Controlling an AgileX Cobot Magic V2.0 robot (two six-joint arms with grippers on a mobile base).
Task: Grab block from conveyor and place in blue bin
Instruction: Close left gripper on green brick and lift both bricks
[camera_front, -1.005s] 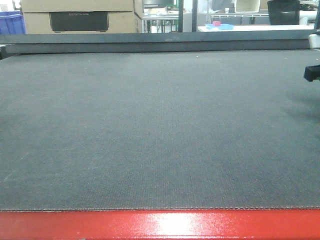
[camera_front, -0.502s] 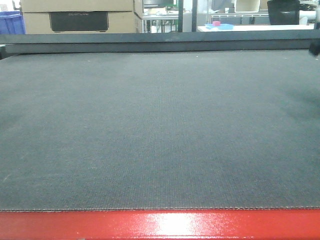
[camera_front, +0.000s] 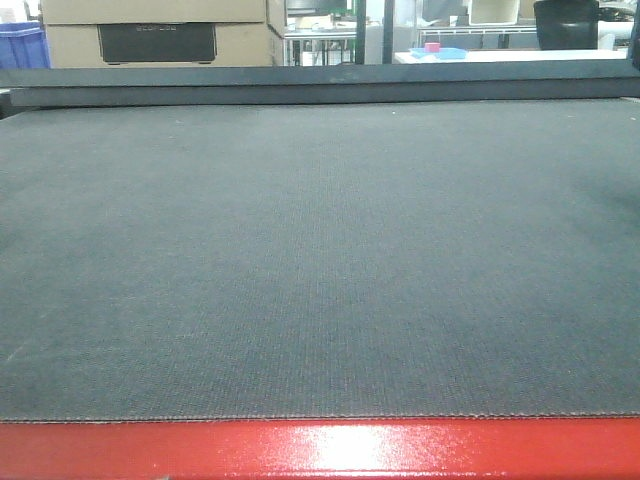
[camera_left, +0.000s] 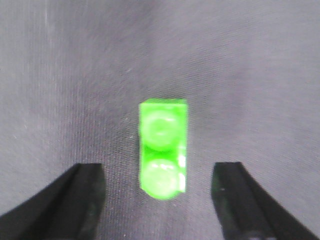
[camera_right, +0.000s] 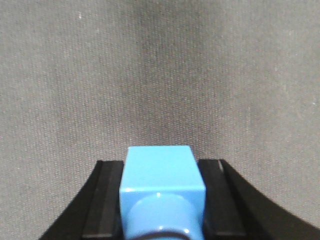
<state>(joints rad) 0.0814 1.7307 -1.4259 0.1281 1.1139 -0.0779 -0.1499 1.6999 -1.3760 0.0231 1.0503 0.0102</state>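
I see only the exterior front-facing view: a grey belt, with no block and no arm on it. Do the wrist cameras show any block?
Observer: Yes. In the left wrist view a green block with two studs lies on the conveyor belt.
Operator: Is the left gripper holding it?
Observer: No. The left gripper is open, with one jaw on each side of the block and neither touching it.
Operator: And the right arm?
Observer: The right gripper is shut on a blue block, with only belt visible behind it.
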